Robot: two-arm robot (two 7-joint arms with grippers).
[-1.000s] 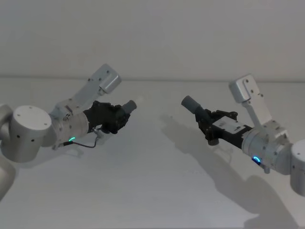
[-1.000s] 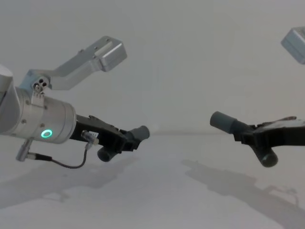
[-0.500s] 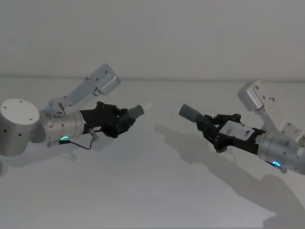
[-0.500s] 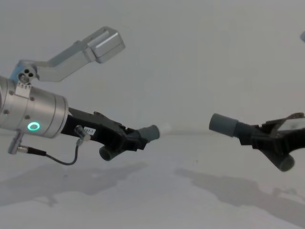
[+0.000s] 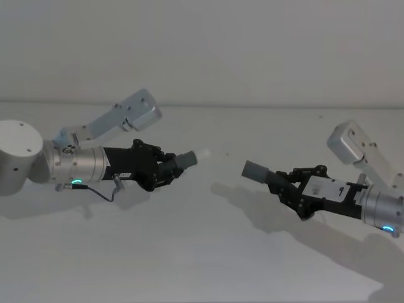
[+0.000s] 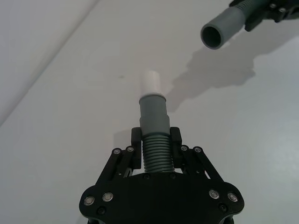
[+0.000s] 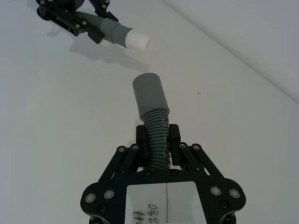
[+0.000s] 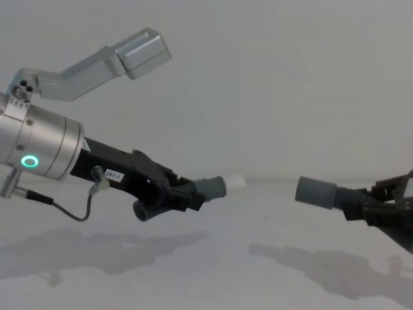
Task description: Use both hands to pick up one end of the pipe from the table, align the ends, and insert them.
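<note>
Head: I'm seeing the left tool (image 5: 165, 170) clamping the white-tipped pipe piece (image 5: 187, 159) and the right tool (image 5: 284, 186) clamping the open-cuff pipe piece (image 5: 255, 170). Both are hanging above the table (image 5: 189, 252), ends facing, well apart.
Left wrist: tool pinching the ribbed section behind the cuff.
Right wrist: same grip.
Chest: tip and cuff sitting near level, gap between.

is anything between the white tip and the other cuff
Nothing. In the head view a gap of air separates the white tip from the cuff, with the table below.
</note>
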